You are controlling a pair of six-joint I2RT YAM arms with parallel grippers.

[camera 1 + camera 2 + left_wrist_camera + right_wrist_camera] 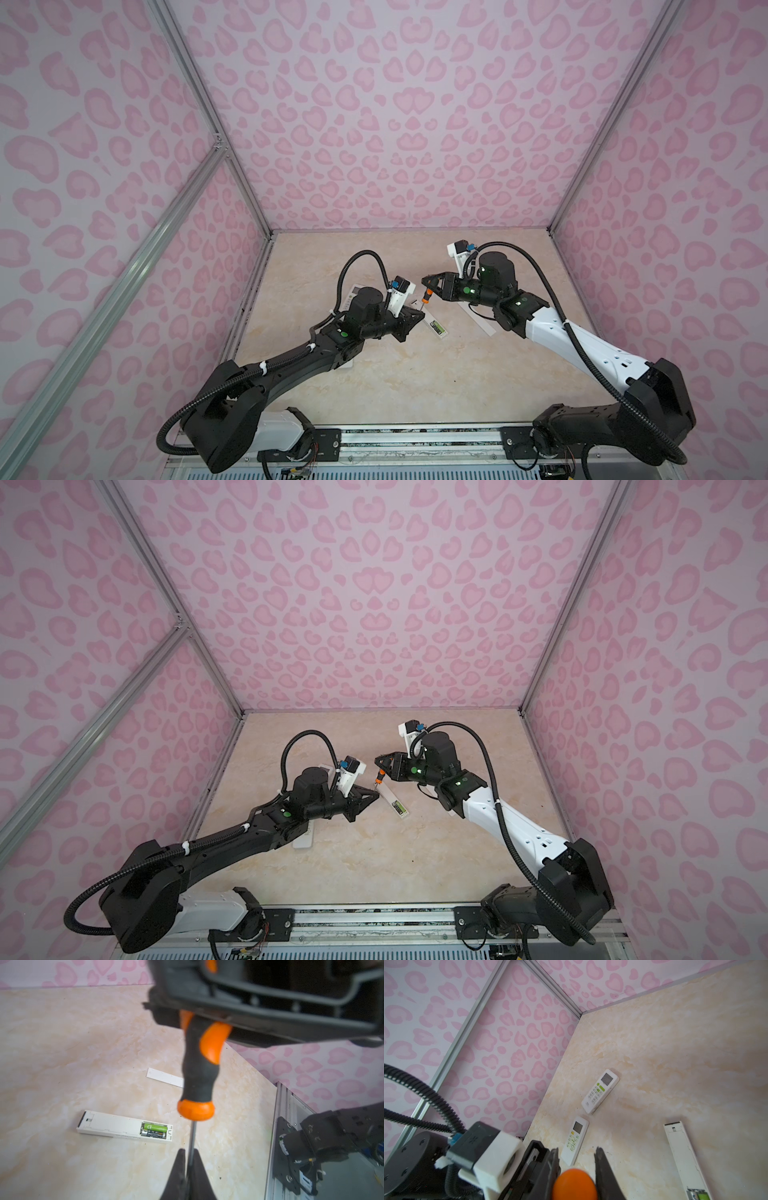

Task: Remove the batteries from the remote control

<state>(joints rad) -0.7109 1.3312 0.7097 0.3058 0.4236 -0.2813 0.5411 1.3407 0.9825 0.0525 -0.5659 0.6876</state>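
Pink heart-print walls (395, 124) are closing in a beige marble table (415, 386) on three sides, and an aluminium rail (415, 436) is running along its front edge. Bare marble is lying open between that rail and the arms, and again behind them up to the back wall. A larger keypad remote (600, 1091) and a smaller keypad remote (574, 1139) are lying face up, close to the left wall's foot.

Near the middle, the open remote (116, 1126) is lying face down, with a flat white strip (164, 1077) apart from it. Its uncovered compartment is sitting at the end nearer the rail. The batteries (154, 1130) are resting in it side by side, one lime green and one black.

Just beside the remote's far end, both arms are sharing the screwdriver (199, 1076). The left gripper (190, 1150) is pinching the thin metal shaft with its fingers pressed together. The right gripper (577, 1150) is clasping the orange-and-black handle from the side, jaws narrowly parted around it. The tip is hidden.
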